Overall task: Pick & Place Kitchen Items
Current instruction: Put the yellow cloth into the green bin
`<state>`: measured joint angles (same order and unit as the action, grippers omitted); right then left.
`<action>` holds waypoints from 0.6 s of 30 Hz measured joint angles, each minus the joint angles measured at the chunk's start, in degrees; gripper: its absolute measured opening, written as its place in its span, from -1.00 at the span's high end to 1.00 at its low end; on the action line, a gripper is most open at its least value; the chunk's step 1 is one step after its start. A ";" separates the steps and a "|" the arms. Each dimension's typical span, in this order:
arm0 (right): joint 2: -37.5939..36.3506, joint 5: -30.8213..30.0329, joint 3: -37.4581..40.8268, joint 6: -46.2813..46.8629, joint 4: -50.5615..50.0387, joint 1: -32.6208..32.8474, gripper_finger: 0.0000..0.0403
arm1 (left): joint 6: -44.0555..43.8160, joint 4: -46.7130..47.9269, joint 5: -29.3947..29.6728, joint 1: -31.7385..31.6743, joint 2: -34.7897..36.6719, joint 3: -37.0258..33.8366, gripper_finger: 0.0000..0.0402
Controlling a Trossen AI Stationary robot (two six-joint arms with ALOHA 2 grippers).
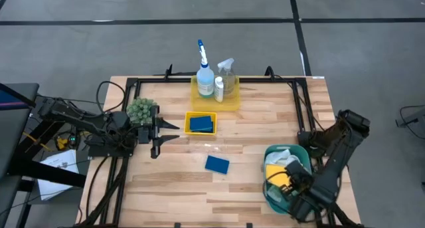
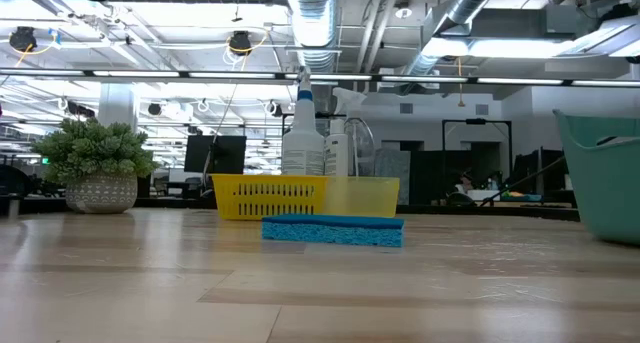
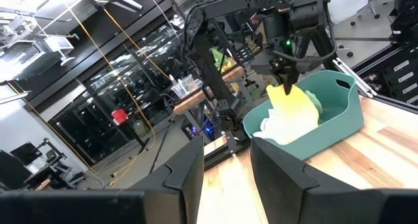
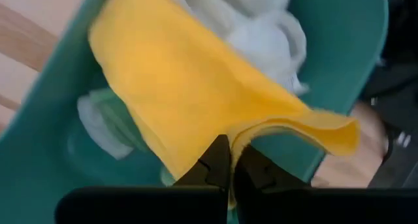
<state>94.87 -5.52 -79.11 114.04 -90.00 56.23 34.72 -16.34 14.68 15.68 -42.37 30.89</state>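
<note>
Over the teal bin point(image 1: 302, 155): right gripper point(image 4: 230, 160) fingers pinching the yellow cloth point(image 4: 196, 87), white and green cloths below; left gripper point(image 1: 159, 133) far across the counter point(image 1: 252, 168), fingers part spread, empty. Loose sponge point(image 1: 217, 164) left of bin, unplaced

Plant point(image 1: 141, 110), yellow trays point(image 1: 200, 115), teal bin point(image 1: 272, 151)

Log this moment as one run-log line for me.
right gripper: shut on yellow cloth, over teal bin | left gripper: empty, beside plant | loose blue sponge: on table
</note>
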 joint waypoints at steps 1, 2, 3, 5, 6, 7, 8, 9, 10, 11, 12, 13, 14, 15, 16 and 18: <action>0.00 -0.44 0.00 -2.23 0.00 -1.16 1.00 | 0.00 -0.02 0.00 0.00 0.00 0.00 0.40; 0.00 -0.69 0.00 -4.49 -0.01 -2.46 1.00 | 0.00 0.00 0.00 0.00 0.00 0.00 0.40; 0.00 -0.98 0.00 -6.81 -0.02 -3.68 1.00 | -0.01 -0.01 0.00 0.00 0.00 0.00 0.40; -0.01 -2.16 0.34 -11.59 0.16 -6.09 1.00 | 0.00 0.00 0.00 0.00 0.00 0.00 0.40; -0.04 -2.25 0.88 -13.75 0.43 -7.38 1.00 | 0.00 0.00 0.00 0.00 0.00 0.00 0.40; -0.04 -2.09 1.48 -15.74 0.75 -8.49 1.00 | 0.00 0.00 0.02 0.00 0.00 0.00 0.40; -0.04 -1.83 2.06 -17.56 0.94 -9.45 1.00 | 0.00 0.00 0.00 0.00 0.00 0.00 0.40; -0.04 -1.68 2.68 -19.18 1.33 -10.33 1.00 | 0.00 0.00 0.00 0.00 0.00 0.00 0.40; -0.04 -1.25 3.21 -20.87 2.00 -11.11 1.00 | 0.00 0.00 0.01 0.00 0.00 0.00 0.40; -0.04 -0.49 3.81 -22.35 2.99 -11.78 1.00 | -0.01 0.00 0.02 0.00 0.00 0.00 0.40; -0.02 -0.09 4.28 -23.49 3.92 -12.32 1.00 | -0.01 0.00 0.02 0.00 0.00 0.00 0.40; -0.02 0.21 4.61 -24.58 4.40 -12.62 1.00 | 0.00 0.00 0.02 0.00 0.00 0.00 0.40; -0.03 0.60 4.85 -25.50 4.77 -12.78 1.00 | 0.00 0.00 0.02 0.00 0.00 0.00 0.40; -0.04 0.60 5.02 -26.38 5.33 -12.94 1.00 | -0.02 0.02 0.02 0.00 0.00 0.00 0.40; -0.04 0.57 5.26 -27.18 6.12 -12.97 1.00 | -0.01 0.00 0.02 0.00 0.00 0.00 0.40; -0.02 0.03 5.38 -29.06 6.80 -12.96 1.00 | 0.00 0.00 0.02 0.00 0.00 0.00 0.40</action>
<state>94.85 -5.49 -73.73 84.98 -83.19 43.27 34.72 -16.34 14.70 15.68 -42.37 30.89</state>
